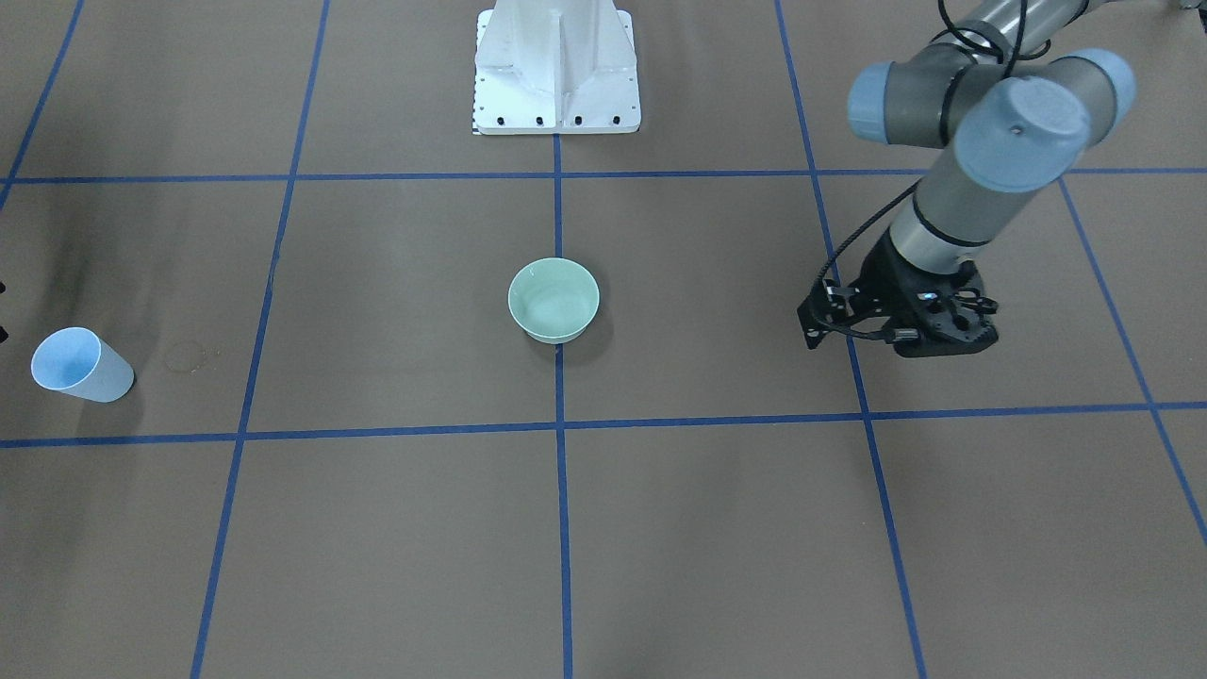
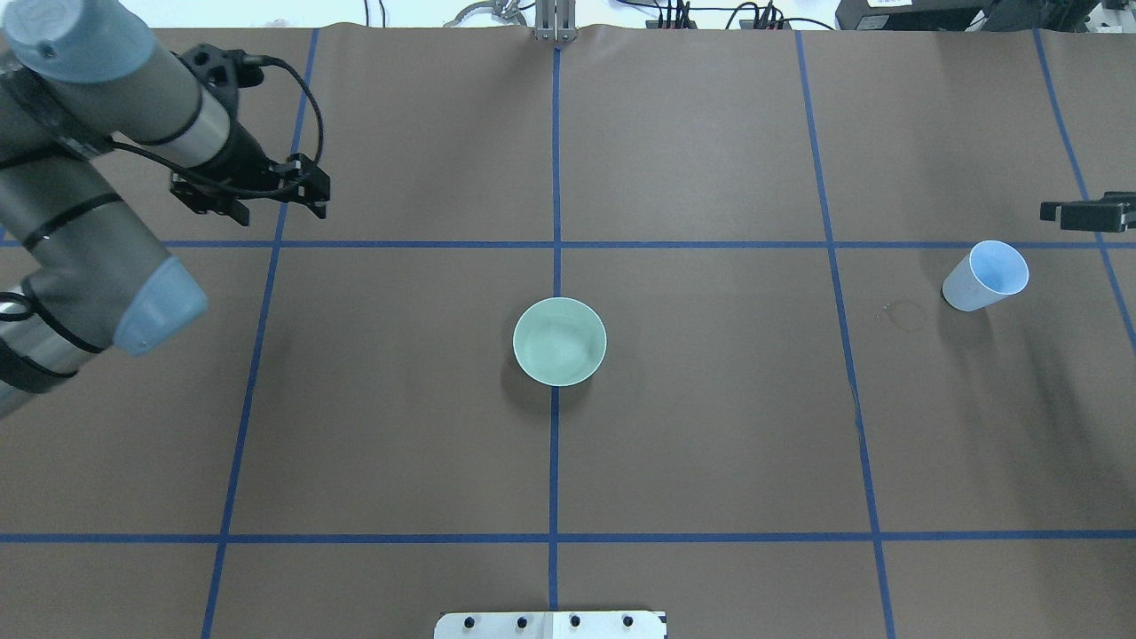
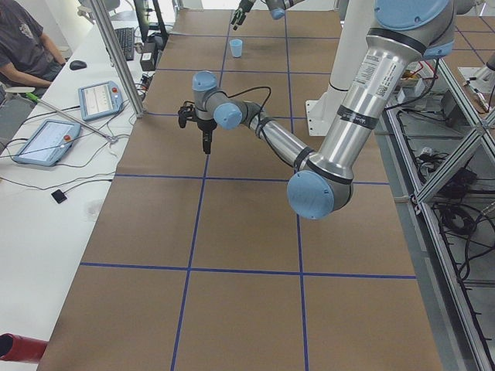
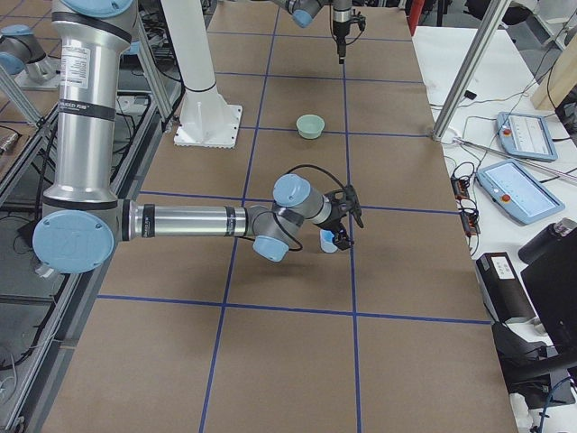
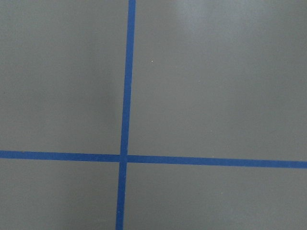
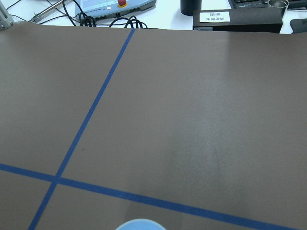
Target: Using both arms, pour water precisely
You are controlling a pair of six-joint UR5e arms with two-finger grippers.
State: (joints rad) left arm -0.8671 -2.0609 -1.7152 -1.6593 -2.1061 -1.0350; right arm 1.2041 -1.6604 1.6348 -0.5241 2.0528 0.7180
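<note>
The cup (image 2: 985, 277) stands on the surface (image 2: 710, 444) on the robot's right, well apart from the bowl (image 2: 559, 342) at the middle. No water shows in any view; if there is some, it is most likely in the cup, whose inside is too pale to read.

The cup looks thin-walled and light, probably plastic or paper, so it should lift with little effort but may dent or slip under a hard squeeze. It tapers toward the base, so a hold across the wall around mid-height looks safest. A grip higher up risks crushing the rim, and one lower risks tipping it. A small load of water will slosh readily, so the tilt over the bowl should be slow.

The bowl looks rigid and glazed, likely slick and breakable. It sits flat and seems to need only steadying at the rim.

The right gripper (image 2: 1087, 213) hovers just beside the cup, not touching it. The left gripper (image 3: 207, 141) hangs over bare surface, far from both vessels. Both are spread wide open.
</note>
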